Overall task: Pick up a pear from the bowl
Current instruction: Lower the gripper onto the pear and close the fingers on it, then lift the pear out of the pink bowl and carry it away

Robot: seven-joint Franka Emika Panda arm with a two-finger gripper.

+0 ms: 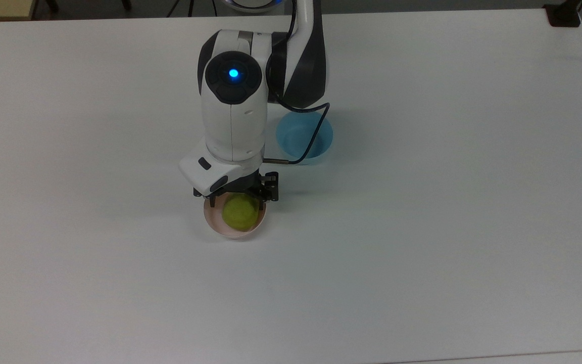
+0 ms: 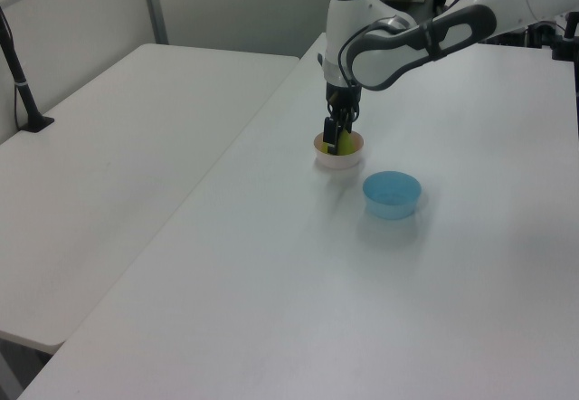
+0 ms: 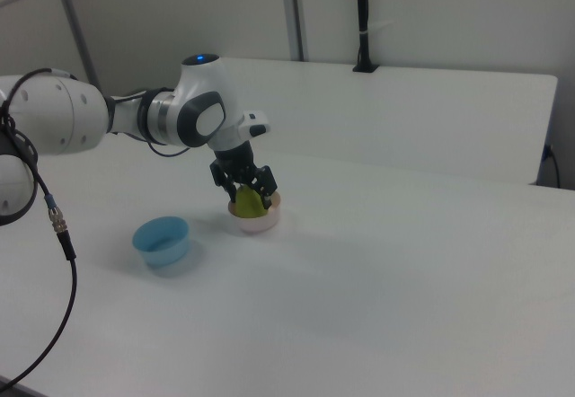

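Note:
The yellow-green pear (image 1: 241,213) sits in the pale pink bowl (image 1: 219,228) near the table's middle. My gripper (image 1: 239,200) has come straight down over the bowl and is open, with one finger on each side of the pear's upper part. In the right view the pear (image 3: 249,204) shows between the two dark fingers (image 3: 268,181), above the bowl (image 3: 257,226). In the left view the gripper (image 2: 336,137) hides most of the pear (image 2: 346,146) in the bowl (image 2: 339,161). The arm's wrist covers the pear's stem in the top view.
A light blue bowl (image 1: 325,143) stands empty close by, toward the top view's upper right of the pink one, with the arm's black cable (image 1: 308,146) hanging over it. A second white table (image 2: 118,138) adjoins on the left view's left.

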